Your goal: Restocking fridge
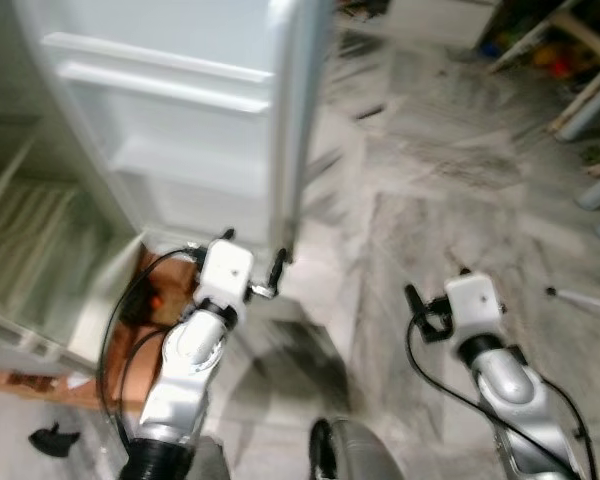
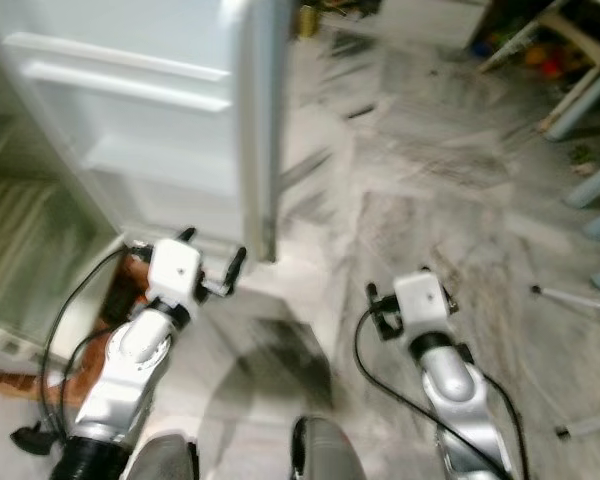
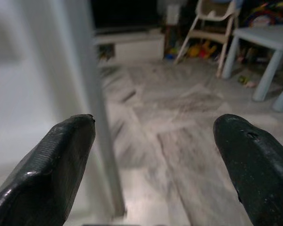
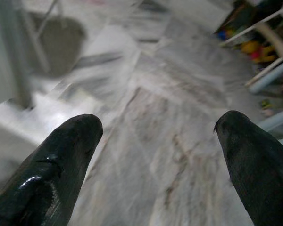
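Note:
The white fridge door stands swung open at the upper left, with moulded door shelves on its inner face. The fridge's inside lies to the left of it, blurred. My left gripper is open and empty, close to the door's lower corner; in the left wrist view its fingers frame the door's edge. My right gripper is also open and empty, hovering over the marble floor to the right of the door.
A brown and orange object lies low by the fridge's base, behind my left arm. A child's chair and a pale table with toys stand at the far right. A white rod and a small black object lie on the floor.

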Motion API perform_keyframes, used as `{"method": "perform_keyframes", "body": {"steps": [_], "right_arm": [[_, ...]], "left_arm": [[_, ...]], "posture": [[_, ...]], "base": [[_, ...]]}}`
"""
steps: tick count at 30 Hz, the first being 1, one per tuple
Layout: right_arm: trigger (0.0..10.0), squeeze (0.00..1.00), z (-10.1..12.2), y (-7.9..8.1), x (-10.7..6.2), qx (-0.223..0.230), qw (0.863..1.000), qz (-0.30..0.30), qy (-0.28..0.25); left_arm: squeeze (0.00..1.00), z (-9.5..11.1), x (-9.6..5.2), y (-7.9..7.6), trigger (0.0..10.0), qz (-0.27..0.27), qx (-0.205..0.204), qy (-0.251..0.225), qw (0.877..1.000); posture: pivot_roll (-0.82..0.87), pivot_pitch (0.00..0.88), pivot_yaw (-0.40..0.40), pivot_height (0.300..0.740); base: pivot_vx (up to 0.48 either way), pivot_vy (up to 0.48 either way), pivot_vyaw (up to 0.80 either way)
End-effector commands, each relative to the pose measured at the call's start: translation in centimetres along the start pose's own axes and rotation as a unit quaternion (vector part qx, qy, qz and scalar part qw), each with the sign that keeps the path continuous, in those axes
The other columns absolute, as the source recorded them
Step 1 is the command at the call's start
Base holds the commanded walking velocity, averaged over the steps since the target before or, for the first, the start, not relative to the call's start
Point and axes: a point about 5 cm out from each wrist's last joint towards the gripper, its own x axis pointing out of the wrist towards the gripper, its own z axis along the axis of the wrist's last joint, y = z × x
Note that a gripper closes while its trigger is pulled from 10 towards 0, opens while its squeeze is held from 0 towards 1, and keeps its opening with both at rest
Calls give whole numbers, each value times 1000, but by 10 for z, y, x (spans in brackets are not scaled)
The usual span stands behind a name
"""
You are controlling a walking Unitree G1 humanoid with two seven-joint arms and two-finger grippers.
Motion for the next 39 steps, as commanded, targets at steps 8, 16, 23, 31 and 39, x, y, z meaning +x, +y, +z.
{"method": "perform_keyframes", "body": {"steps": [8,16,23,31,39], "right_arm": [[10000,0,7,7,5,8,1000,3,-10],[10000,0,9,6,6,12,1000,0,-14],[10000,0,10,6,6,12,1000,-1,-15],[10000,0,8,7,7,14,1000,2,-13],[10000,0,4,7,5,12,1000,-2,-9]], "left_arm": [[0,-13,13,15,10000,23,25,34,999],[0,-8,40,36,10000,62,37,41,997],[0,-3,56,33,10000,45,54,31,997],[0,-8,68,34,10000,5,69,42,997],[0,-3,71,18,10000,-22,68,14,997]], "posture": [[56,125,-85,740],[40,114,-76,740],[35,108,-77,740],[23,95,-82,740],[11,93,-75,740]], "base": [[476,0,0],[469,0,0],[150,0,0],[0,0,0],[0,0,0]]}}
